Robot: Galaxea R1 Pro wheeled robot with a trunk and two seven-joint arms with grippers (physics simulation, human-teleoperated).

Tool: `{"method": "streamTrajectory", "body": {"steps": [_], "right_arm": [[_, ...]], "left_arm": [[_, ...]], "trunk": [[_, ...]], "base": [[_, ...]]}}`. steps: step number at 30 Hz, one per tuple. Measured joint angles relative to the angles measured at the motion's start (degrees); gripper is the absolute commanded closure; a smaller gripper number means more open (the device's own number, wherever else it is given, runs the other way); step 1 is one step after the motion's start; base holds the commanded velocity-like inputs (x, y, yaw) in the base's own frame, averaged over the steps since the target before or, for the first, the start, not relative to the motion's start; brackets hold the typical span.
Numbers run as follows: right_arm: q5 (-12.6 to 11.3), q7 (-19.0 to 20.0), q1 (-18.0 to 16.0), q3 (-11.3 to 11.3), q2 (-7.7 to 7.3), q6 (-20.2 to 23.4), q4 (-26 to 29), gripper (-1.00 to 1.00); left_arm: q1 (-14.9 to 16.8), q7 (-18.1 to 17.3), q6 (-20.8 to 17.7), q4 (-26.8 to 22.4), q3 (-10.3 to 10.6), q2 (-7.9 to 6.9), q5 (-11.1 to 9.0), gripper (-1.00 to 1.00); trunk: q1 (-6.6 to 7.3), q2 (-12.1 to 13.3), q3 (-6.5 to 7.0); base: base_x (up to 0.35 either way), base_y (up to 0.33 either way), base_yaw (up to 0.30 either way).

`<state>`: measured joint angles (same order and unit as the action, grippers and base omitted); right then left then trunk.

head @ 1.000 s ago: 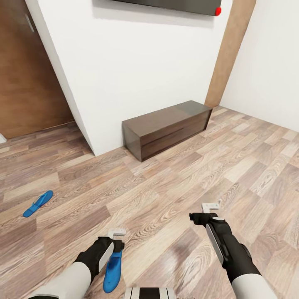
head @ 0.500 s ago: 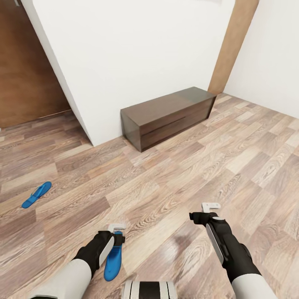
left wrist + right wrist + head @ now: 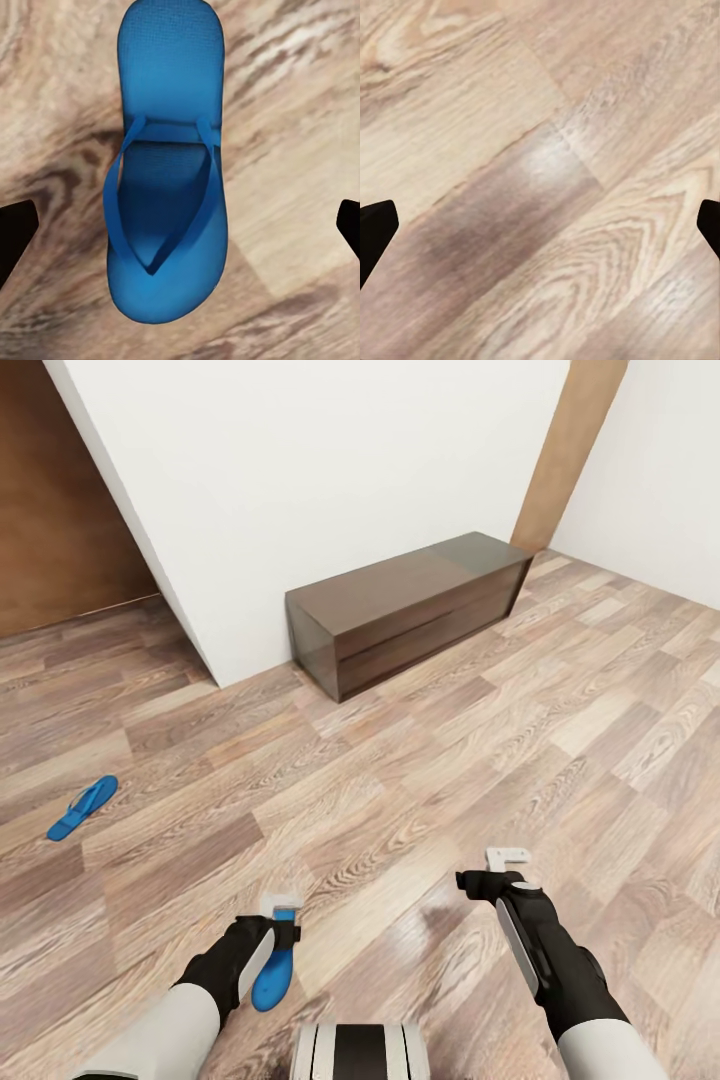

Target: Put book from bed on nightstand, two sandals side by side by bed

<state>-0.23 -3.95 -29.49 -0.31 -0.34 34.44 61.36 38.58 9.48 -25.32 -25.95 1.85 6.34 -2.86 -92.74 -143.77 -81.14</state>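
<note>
One bright blue sandal (image 3: 270,978) lies flat on the wood floor right under my left gripper (image 3: 284,920). In the left wrist view that sandal (image 3: 166,172) sits between the two dark fingertips (image 3: 15,241), which stand wide apart above it without touching it. The left gripper (image 3: 180,232) is open. The other blue sandal (image 3: 82,807) lies on the floor far to the left. My right gripper (image 3: 492,868) hangs open over bare floor, and so it looks in the right wrist view (image 3: 540,232). The book, the bed and the nightstand are out of view.
A long low dark brown cabinet (image 3: 400,610) stands against the white wall (image 3: 330,470) ahead. A brown door (image 3: 60,530) is at the far left and a wooden strip (image 3: 565,450) at the right corner. Wood-plank floor (image 3: 420,760) stretches between me and the cabinet.
The whole head view has shifted: cabinet, wall and far sandal sit higher in the picture, so the camera moved. The near sandal now lies more directly below my left gripper. Both grippers stay open.
</note>
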Motion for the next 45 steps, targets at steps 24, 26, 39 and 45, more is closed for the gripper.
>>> {"method": "streamTrajectory", "body": {"steps": [24,26,39,45], "right_arm": [[0.0,0.0,0.0,0.0,0.00,-0.2,-0.1,-1.00],[0.0,0.0,0.0,0.0,0.00,-0.2,-0.1,-1.00],[0.0,0.0,0.0,0.0,0.00,-0.2,-0.1,-1.00],[0.0,0.0,0.0,0.0,0.00,-0.2,-0.1,-1.00]], "left_arm": [[0.0,0.0,7.2,0.0,0.4,-0.05,0.0,-1.00],[0.0,-0.1,7.4,0.0,0.4,-0.07,0.0,-1.00],[0.0,0.0,11.6,0.3,0.4,-0.10,0.0,-1.00],[0.0,0.0,12.1,0.4,0.3,-0.21,0.0,-1.00]], "trunk": [[-0.21,-0.1,-2.31],[-0.26,-0.1,-2.76],[-0.59,-0.3,-5.64],[-0.67,-0.4,-6.31]], "base": [[0.000,0.000,0.000],[0.000,0.000,0.000],[0.000,0.000,0.000],[0.000,0.000,0.000]]}}
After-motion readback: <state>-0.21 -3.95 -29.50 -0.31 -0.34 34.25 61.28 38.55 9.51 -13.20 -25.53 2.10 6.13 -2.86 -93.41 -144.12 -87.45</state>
